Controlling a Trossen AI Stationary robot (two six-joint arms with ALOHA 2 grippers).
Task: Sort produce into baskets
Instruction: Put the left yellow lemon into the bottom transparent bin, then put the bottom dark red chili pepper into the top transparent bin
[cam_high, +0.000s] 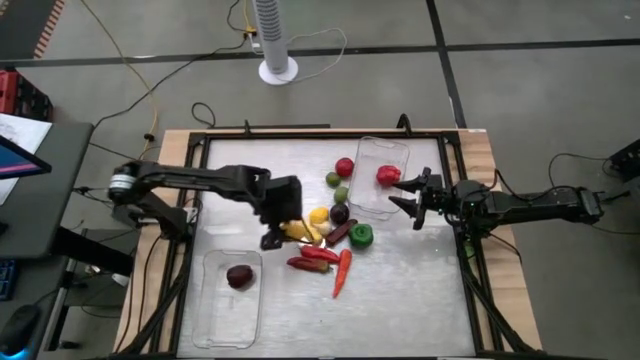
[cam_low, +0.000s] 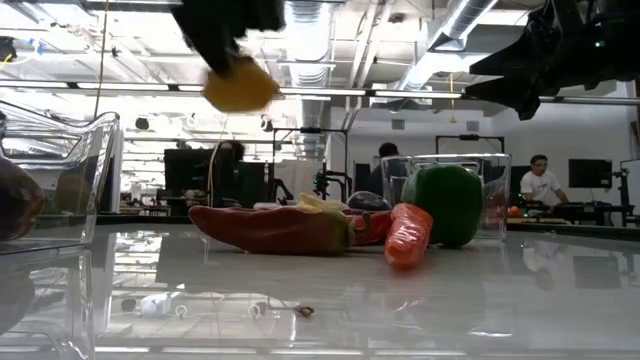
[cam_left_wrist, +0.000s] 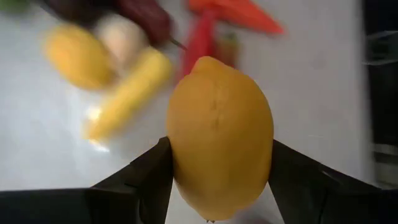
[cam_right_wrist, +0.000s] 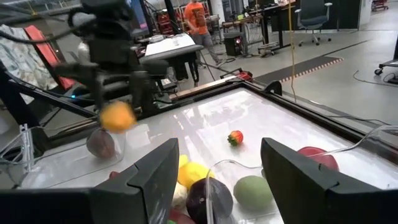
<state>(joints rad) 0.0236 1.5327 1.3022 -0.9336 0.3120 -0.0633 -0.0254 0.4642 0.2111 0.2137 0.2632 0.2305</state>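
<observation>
My left gripper (cam_high: 272, 238) is shut on a yellow-orange lemon (cam_left_wrist: 219, 134), held high over the table between the produce pile and the left clear basket (cam_high: 212, 320). A dark purple piece (cam_high: 239, 276) lies in that basket. The pile holds red peppers (cam_high: 315, 255), a carrot (cam_high: 342, 272), a green pepper (cam_high: 361, 235), yellow pieces (cam_high: 318, 215) and a dark purple one (cam_high: 340, 212). My right gripper (cam_high: 405, 195) is open and empty beside the right clear basket (cam_high: 372, 205), which holds a red piece (cam_high: 388, 175). My left gripper pinches the lemon's two long sides (cam_left_wrist: 177, 155) between its two fingers (cam_left_wrist: 149, 177). The fingers come from above, pointing down. The lemon (cam_low: 240, 87) is lifted clear, well above the table, below the gripper.
A red tomato (cam_high: 344, 166), a green piece (cam_high: 341, 193) and a small yellow one (cam_high: 333, 179) lie near the right basket. A raised black frame (cam_high: 205, 150) borders the table. A white fan stand (cam_high: 278, 68) is beyond the far edge. People stand in the room behind.
</observation>
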